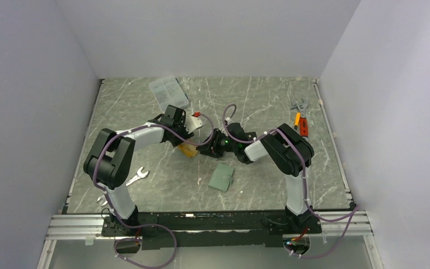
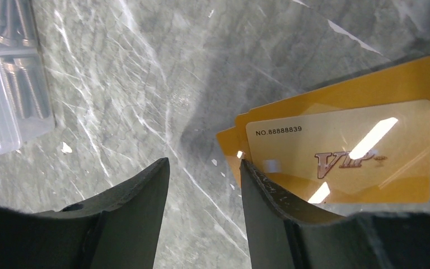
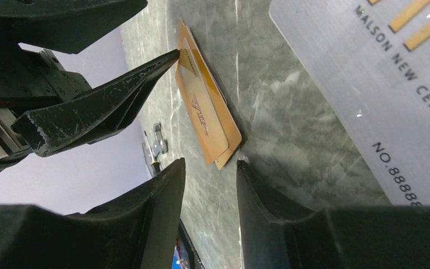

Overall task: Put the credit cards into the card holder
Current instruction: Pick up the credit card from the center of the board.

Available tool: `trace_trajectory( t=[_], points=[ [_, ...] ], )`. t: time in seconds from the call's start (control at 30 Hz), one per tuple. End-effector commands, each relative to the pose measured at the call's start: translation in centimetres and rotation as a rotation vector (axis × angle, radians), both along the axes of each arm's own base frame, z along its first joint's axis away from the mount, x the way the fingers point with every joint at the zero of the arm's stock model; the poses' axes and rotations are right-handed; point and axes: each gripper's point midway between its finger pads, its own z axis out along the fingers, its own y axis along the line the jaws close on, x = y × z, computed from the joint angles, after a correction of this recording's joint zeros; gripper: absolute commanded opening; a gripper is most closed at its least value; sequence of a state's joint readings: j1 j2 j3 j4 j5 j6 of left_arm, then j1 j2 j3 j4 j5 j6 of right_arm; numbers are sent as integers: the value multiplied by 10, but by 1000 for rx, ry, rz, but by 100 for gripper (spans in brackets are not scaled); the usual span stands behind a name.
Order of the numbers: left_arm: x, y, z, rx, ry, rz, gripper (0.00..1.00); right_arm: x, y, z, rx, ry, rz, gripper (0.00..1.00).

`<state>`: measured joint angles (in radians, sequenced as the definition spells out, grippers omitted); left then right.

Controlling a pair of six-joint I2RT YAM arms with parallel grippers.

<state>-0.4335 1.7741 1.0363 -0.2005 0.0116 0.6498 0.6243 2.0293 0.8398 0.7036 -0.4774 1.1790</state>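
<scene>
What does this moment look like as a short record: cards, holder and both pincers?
gold cards: overlapping stack, flat on the table
silver card: flat beside the gold cards, seen only from the right wrist
card holder: on the table, apart from the cards, on the near side
left pincer: open, one fingertip at the edge of the gold cards
right pincer: open, low by a corner of the gold cards, holding nothing
task state: all visible cards lie outside the card holder

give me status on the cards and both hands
Left hand open, fingertip at edge of the stacked orange-gold plastic cards. Right hand open, empty. Grey-green folding wallet lies apart, nothing blocking it.
</scene>
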Motion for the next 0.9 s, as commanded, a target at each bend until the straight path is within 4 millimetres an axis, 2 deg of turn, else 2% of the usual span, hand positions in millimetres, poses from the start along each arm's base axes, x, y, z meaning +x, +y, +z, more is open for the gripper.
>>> trace_trajectory(
  t=[0.0,0.2,0.33,0.43,0.57,0.63,0.87],
  points=[
    [-13,-2,10,-32,29,1,56,-3,-6,4,-8,7,-28,42],
    [-20,7,21,-68,39,30,56,-21,-6,8,-2,22,1,42],
    [-21,8,24,-73,38,41,56,-22,-10,13,-28,1,-15,44],
    [-18,9,26,-75,32,57,56,-27,-4,17,-23,2,5,44],
    [-10,8,23,-92,25,100,55,-33,10,14,9,30,29,45],
    [-9,2,22,-116,47,99,55,-35,17,12,19,46,42,45],
    [-23,-4,9,-81,53,31,57,-33,23,3,14,76,23,45]
  ],
)
